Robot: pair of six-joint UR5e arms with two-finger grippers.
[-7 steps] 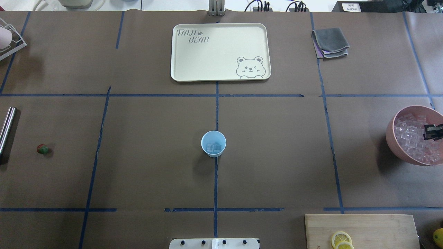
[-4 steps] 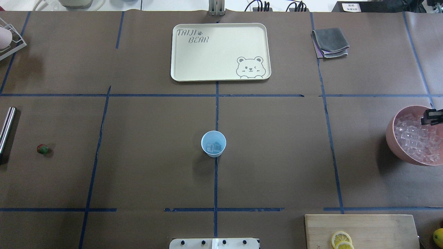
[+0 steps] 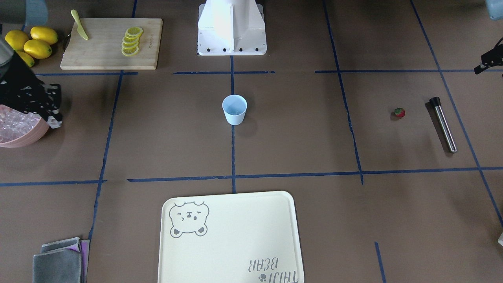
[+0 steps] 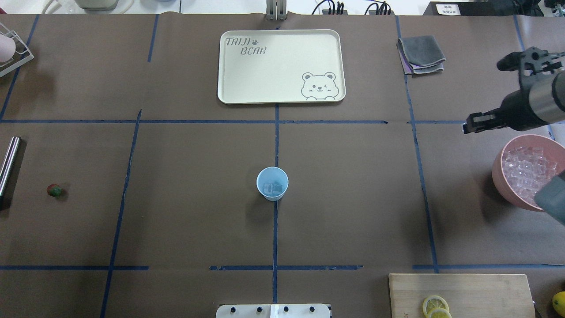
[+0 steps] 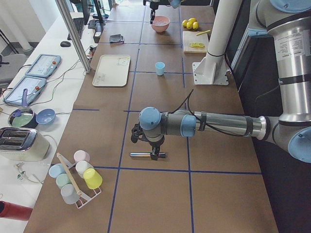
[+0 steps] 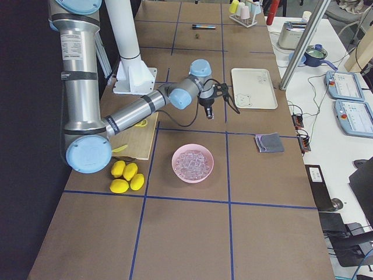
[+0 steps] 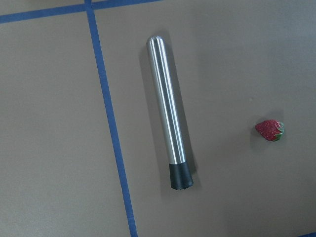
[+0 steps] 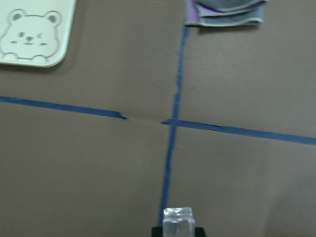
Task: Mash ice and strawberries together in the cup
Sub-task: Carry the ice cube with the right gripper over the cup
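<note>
The pale-blue cup stands at the table's middle with a few ice cubes in it; it also shows in the front view. My right gripper is shut on one clear ice cube and holds it in the air, left of and beyond the pink bowl of ice. The strawberry lies far left on the table, beside a steel muddler. My left gripper hovers over the muddler; it is open.
A cream bear tray lies at the far middle. A folded grey cloth lies far right. A cutting board with lemon slices is near right, with lemons beside it. A cup rack stands at the left end.
My right gripper has risen out of the pink bowl and moved left and toward the far side with an ice cube in it. The cup, strawberry and muddler have not moved.
</note>
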